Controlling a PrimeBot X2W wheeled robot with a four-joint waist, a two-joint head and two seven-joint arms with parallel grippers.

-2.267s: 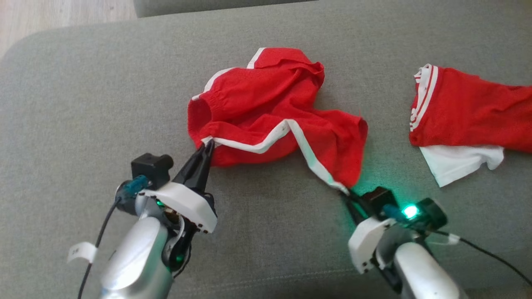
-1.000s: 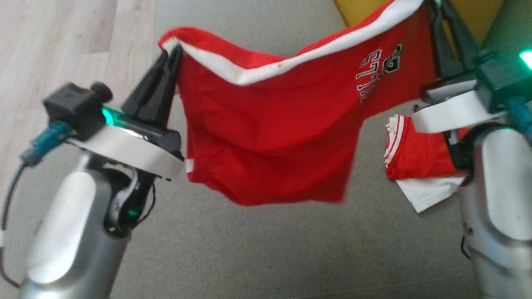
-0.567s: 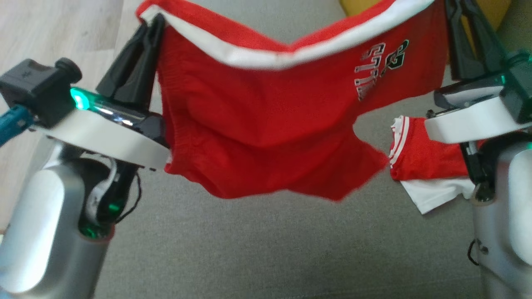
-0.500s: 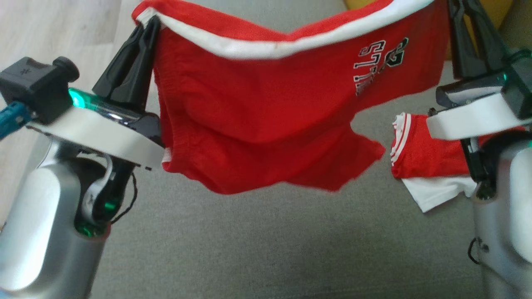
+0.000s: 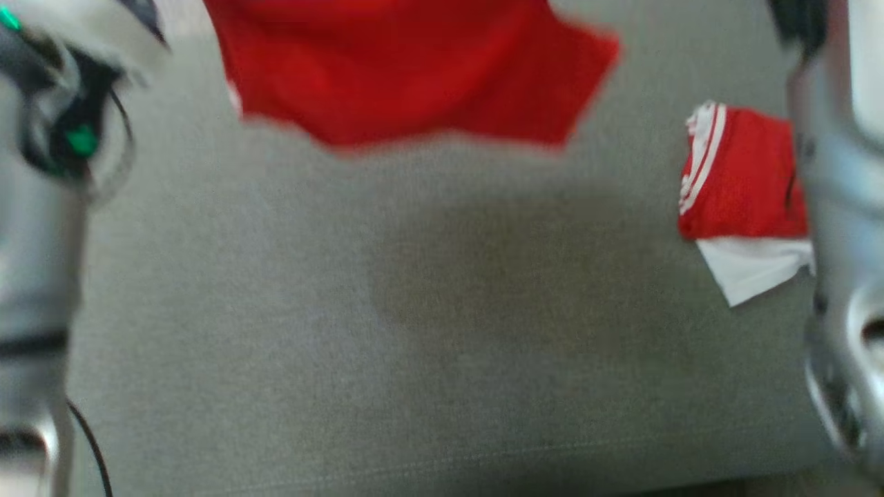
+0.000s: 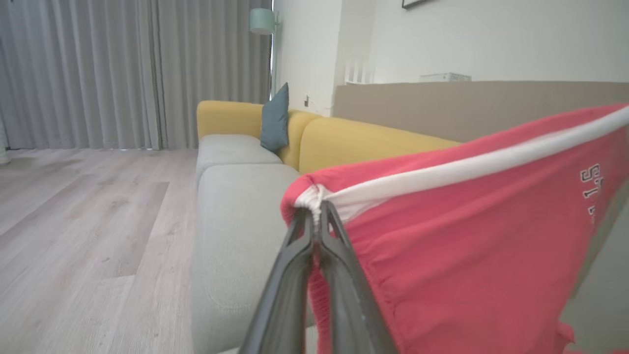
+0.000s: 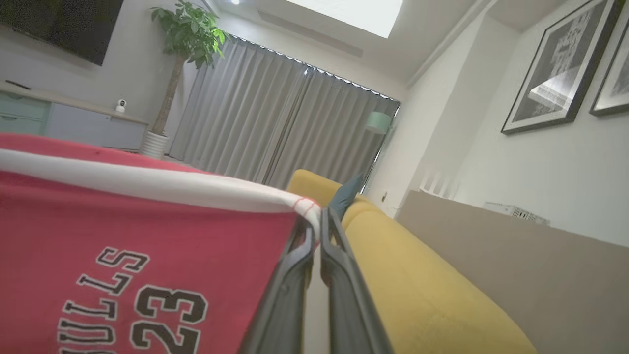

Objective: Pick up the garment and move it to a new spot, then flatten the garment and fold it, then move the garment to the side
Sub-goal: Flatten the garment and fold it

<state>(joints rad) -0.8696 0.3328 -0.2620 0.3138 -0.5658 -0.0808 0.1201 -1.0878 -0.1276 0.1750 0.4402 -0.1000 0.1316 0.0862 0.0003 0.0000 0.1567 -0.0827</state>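
Item: garment (image 5: 407, 76), red shorts with a white band along one edge.
Location: held in the air above the grey seat (image 5: 414, 345), touching nothing below; its blurred lower edge shows at the top of the head view, with a soft shadow on the seat beneath it.
Long axis: runs side to side, from the left gripper across to the right gripper, roughly level.
Orientation: white band uppermost and pulled into a fairly straight line; the red body hangs down from it in loose folds, with the bottom edge ragged and uneven.
Markings: dark-outlined lettering and the number 23 sit on the part near the right-hand end.
Left gripper (image 6: 316, 216): fingers pressed together, pinching the bunched corner where the white band ends.
Right gripper (image 7: 314, 223): fingertips closed on the opposite corner of the white band; the fabric falls away to its left in the wrist view.
Second garment (image 5: 742, 186): red with white stripes and a white part below, lying on the seat to the right, well apart from the held shorts and partly behind the pale right forearm.
Surroundings: yellow sofa (image 6: 354, 142) with a teal cushion (image 6: 275, 118), grey curtains (image 6: 98, 73), wooden floor (image 6: 73, 221).
Picture quality: head view blurred, fine detail unreadable.
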